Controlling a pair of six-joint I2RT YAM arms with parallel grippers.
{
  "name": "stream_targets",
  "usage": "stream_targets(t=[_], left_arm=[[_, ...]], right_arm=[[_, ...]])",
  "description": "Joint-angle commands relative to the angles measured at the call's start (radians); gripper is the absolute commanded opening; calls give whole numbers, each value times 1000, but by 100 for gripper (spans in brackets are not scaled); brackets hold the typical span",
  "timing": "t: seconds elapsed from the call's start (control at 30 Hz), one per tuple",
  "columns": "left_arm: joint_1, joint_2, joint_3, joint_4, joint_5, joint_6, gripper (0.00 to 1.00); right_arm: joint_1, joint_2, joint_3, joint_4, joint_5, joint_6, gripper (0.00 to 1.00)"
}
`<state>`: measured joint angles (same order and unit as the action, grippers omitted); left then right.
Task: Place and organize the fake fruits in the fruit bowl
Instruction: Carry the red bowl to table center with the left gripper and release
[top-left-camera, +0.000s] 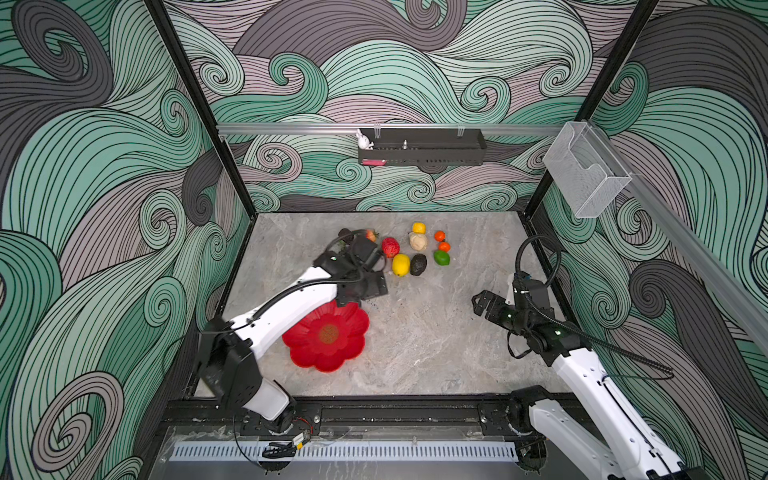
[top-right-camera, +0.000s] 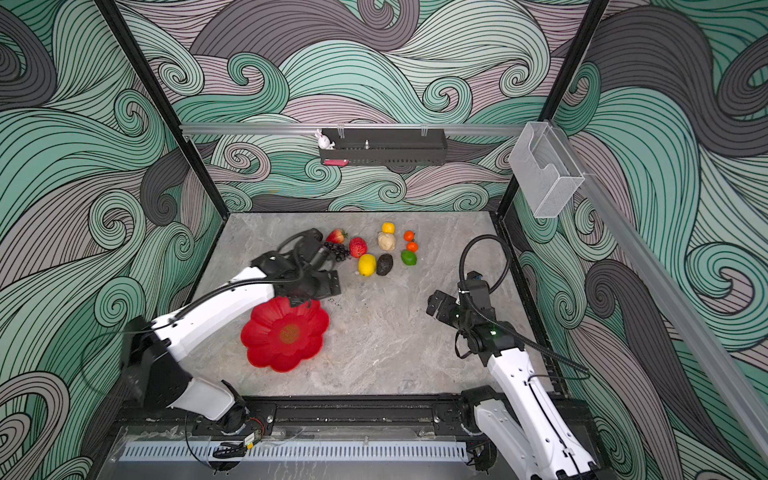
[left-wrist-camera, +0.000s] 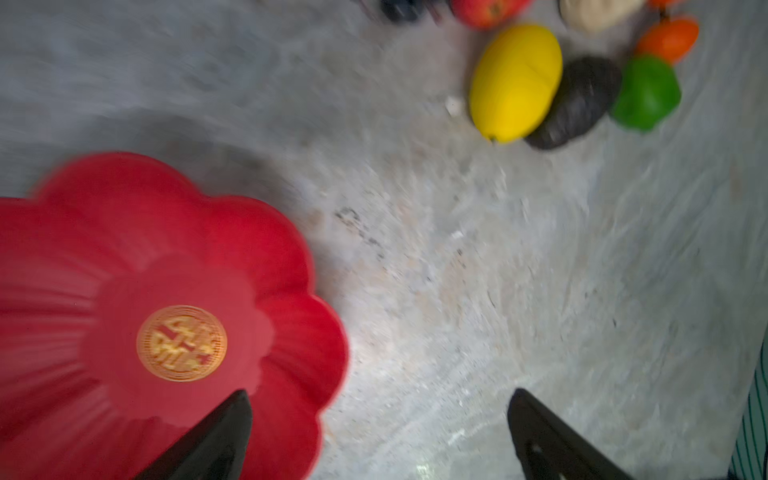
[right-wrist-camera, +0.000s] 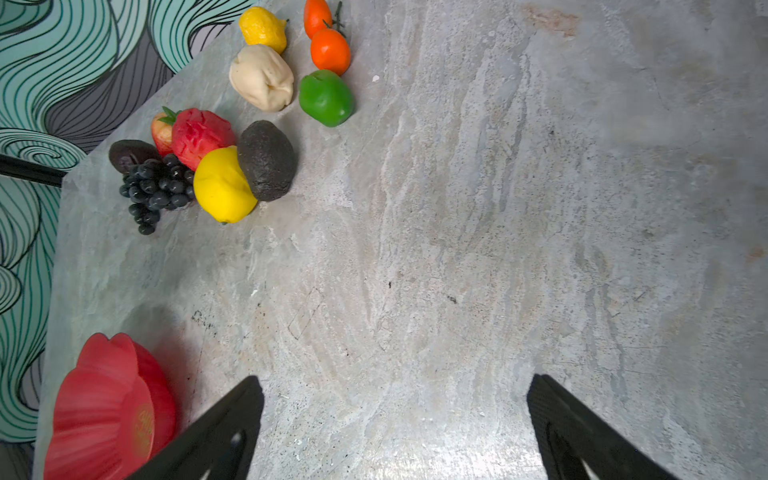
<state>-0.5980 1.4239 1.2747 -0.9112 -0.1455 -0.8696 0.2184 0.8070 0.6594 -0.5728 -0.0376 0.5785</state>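
Fruit bowl waits as arms hover: we see the fruit bowl (top-left-camera: 353, 332), a glossy red dish with a petal rim and a gold medallion at its centre, sitting on the grey stone tabletop (top-left-camera: 415, 357). All of the fake fruits (top-right-camera: 367, 264) lie outside it.

The fruits cluster on the bowl's far side, well apart from it. Nearest the bowl, a large lemon (top-left-camera: 400, 264) touches a dark avocado (top-left-camera: 418, 264), with a green lime (top-left-camera: 441, 258) just beside. Farther from the bowl we count a red apple (top-left-camera: 390, 247), a beige pear (top-left-camera: 418, 241), two oranges (top-left-camera: 439, 236) and a small lemon (top-left-camera: 419, 227). Straight out from the bowl's far rim lie a strawberry (top-right-camera: 336, 236), dark grapes (top-right-camera: 337, 250) and a second avocado (right-wrist-camera: 131, 153).

The left gripper (left-wrist-camera: 380, 401) hangs over the bowl's far rim, jaws spread wide and gripping nothing. In its blurred wrist view one finger (left-wrist-camera: 220, 440) shows above the red rim.

The right gripper (right-wrist-camera: 395, 379) sits well to the bowl's right over bare stone, its jaws likewise wide apart and empty-handed.

High beyond the bowl, a black tray (top-left-camera: 422, 151) hangs on the patterned wall with a white rabbit figurine (top-left-camera: 364, 141) at its end. A clear bin (top-left-camera: 582, 174) is mounted farther to the bowl's right.
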Motion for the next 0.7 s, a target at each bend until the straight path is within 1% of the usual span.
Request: stream_targets(t=[0.0, 0.1, 0.17, 0.27, 0.37, 0.53, 0.67], left_arm=[[147, -149, -132, -66, -140, 34, 99], [262, -245, -230, 27, -144, 62, 99], [352, -258, -261, 36, -126, 41, 99], [499, -250, -322, 58, -25, 0, 99], [606, -241, -386, 100, 62, -28, 99], [735, -234, -493, 198, 175, -32, 99], [768, -197, -519, 250, 266, 8, 99]], right_arm=[[0, -4, -20, 37, -53, 13, 100], [3, -1, -30, 37, -62, 17, 100], [8, 1, -38, 36, -62, 15, 100], [22, 0, -44, 37, -63, 9, 100], [31, 3, -43, 40, -61, 9, 100], [38, 8, -46, 48, -53, 6, 100], [49, 15, -55, 47, -43, 4, 100]])
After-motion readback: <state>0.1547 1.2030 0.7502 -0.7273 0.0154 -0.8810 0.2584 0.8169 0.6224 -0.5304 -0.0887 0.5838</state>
